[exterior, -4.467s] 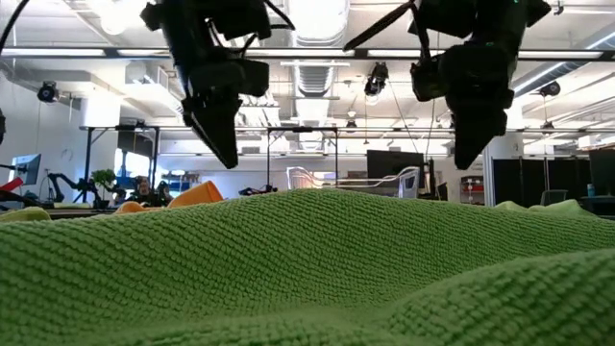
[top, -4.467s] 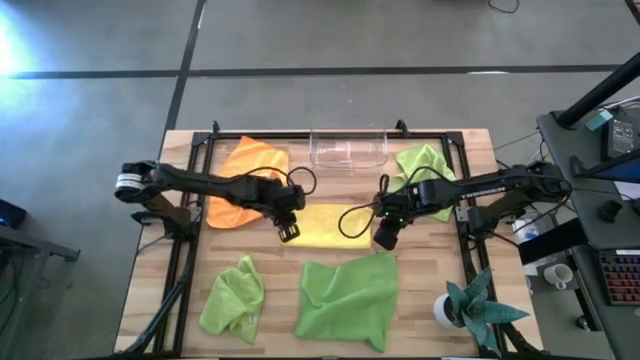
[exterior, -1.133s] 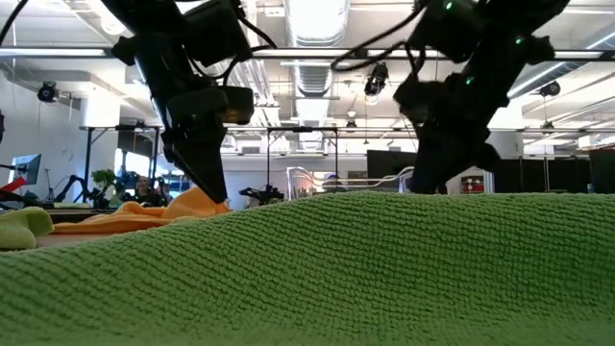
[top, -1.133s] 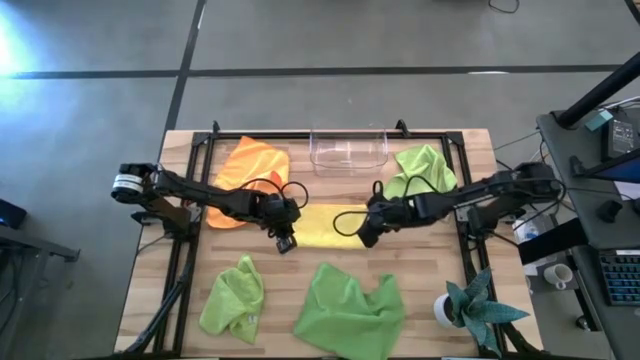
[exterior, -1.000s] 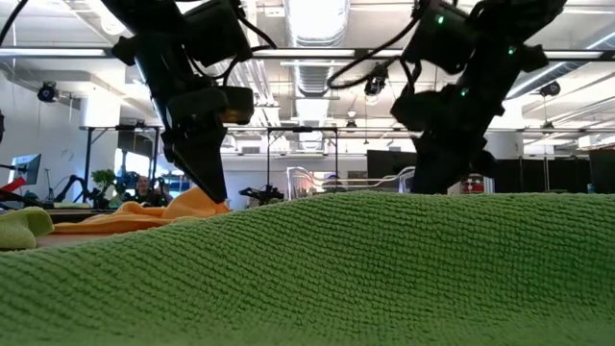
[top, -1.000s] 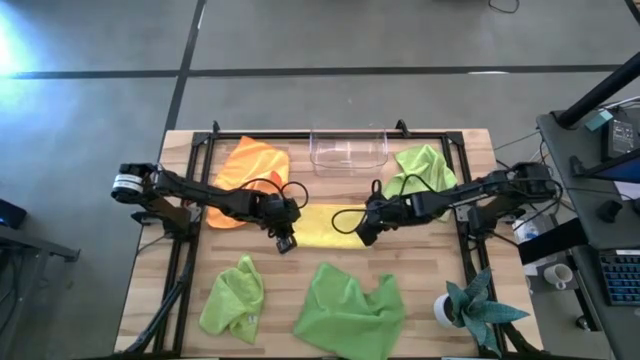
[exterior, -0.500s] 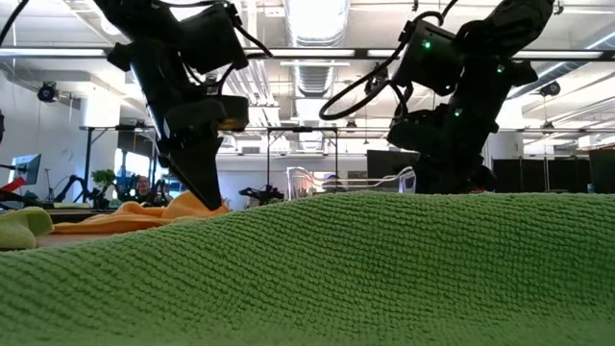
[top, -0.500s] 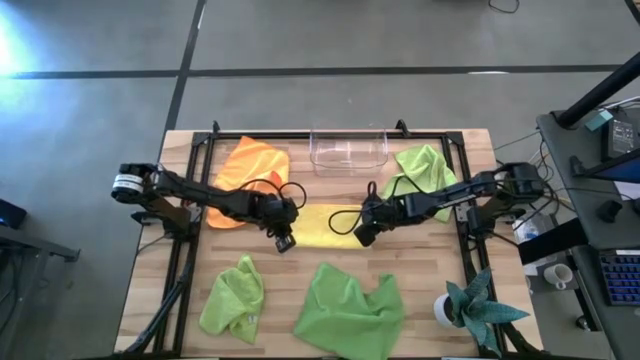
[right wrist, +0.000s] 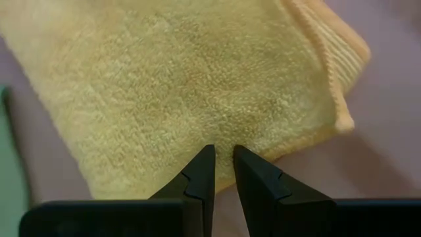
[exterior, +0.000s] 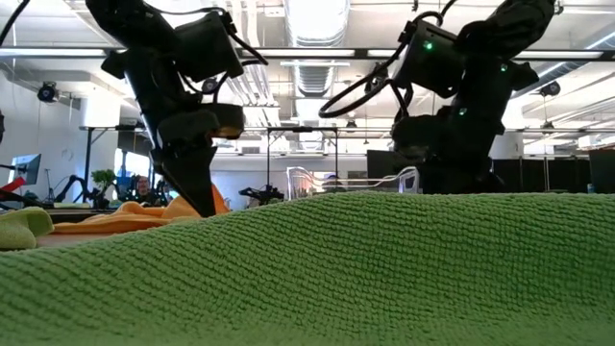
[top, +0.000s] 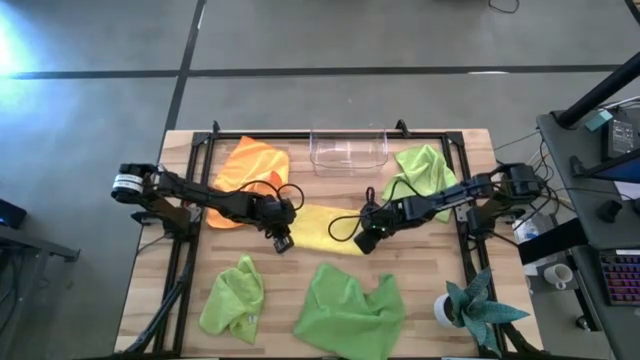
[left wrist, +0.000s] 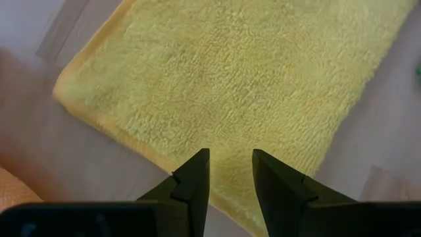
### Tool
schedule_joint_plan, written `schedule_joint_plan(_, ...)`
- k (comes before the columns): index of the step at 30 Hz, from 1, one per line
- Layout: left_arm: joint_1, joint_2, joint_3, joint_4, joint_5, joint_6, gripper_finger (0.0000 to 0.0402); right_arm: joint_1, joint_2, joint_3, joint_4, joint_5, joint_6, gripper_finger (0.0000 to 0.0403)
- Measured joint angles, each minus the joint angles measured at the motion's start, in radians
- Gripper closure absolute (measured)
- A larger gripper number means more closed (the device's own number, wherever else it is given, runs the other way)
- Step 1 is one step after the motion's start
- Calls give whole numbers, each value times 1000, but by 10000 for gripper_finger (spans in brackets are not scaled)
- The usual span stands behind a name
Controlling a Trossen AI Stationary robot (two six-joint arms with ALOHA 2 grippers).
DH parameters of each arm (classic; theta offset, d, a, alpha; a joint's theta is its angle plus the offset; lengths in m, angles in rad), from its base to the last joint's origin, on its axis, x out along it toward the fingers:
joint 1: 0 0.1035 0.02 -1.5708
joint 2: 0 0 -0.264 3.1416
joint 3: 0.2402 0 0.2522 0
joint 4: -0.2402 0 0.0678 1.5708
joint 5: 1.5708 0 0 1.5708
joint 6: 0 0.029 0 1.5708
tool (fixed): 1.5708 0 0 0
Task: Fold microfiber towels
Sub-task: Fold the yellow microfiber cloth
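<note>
Nearest lie two crumpled green towels (top: 349, 311) on the wooden table (top: 440, 340), a potted plant (top: 474, 305) at the near right corner. Mid-table, the folded yellow towel (top: 318, 228) has both grippers down at its ends: left gripper (top: 281, 242) slightly parted, right gripper (top: 365, 243) nearly closed, only the right gripping cloth. Farther back sit the orange towel (top: 245, 170), an empty clear bin (top: 349, 149) and another green towel (top: 424, 168). Concrete floor surrounds it.

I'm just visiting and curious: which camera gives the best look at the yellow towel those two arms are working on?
The high view: the whole yellow towel lies mid-table between the left gripper and right gripper. Each wrist view shows only one end of it, close up. The low view hides it behind a green towel.
</note>
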Motion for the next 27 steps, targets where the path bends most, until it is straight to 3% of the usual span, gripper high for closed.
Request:
schedule_joint_plan(15, 1, 103, 19, 54, 24, 0, 302, 59, -1, 0, -7, -24, 102, 347)
schedule_joint_plan(27, 55, 174, 58, 142, -53, 64, 302, 99, -1, -2, 2, -35, 192, 347)
